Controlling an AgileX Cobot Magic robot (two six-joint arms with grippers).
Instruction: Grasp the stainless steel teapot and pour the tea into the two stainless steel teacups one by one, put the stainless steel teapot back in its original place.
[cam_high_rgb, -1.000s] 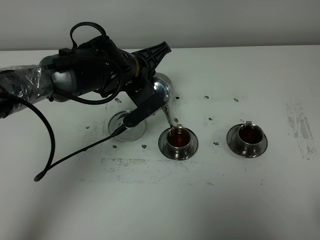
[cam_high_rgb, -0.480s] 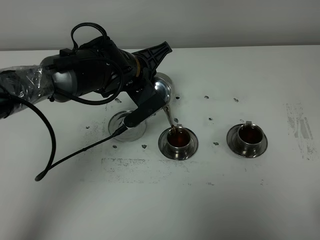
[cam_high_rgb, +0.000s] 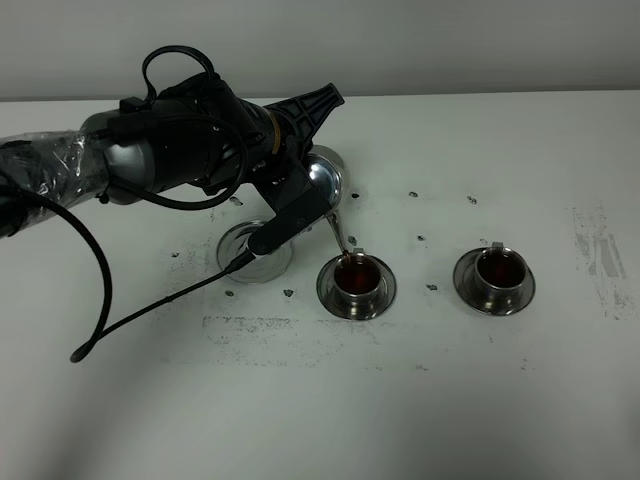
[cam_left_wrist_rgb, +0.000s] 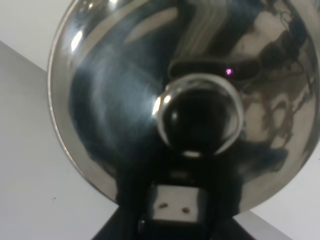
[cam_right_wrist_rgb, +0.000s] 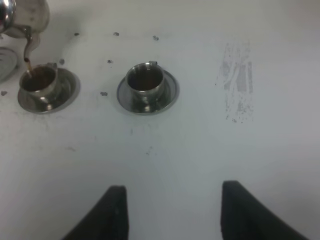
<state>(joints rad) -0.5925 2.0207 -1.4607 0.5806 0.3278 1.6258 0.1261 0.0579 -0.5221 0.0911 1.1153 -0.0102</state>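
Nothing has visibly moved since the earlier frames: the stainless steel teapot (cam_high_rgb: 322, 188) hangs tilted at about 11 o'clock from the near teacup (cam_high_rgb: 357, 280), its spout streaming tea in. Rigid, slick and liquid-heavy, it wants gripping by the loop handle; whether the left gripper's (cam_high_rgb: 300, 190) fingers clamp there is hidden. On the white desk (cam_high_rgb: 420, 400), the empty teapot saucer (cam_high_rgb: 254, 250) lies at 9 o'clock and the far teacup (cam_high_rgb: 497, 274) at 3 o'clock, and the right gripper (cam_right_wrist_rgb: 172, 210) hangs idle, fingers apart.

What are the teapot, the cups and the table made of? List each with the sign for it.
Teapot: polished metal, probably steel; its mirror surface reflects the room.
Cups and their saucers: the same shiny metal by the look, with bright glints on the rims.
Table: matte white top, scuffed with dark specks; the material itself cannot be told.
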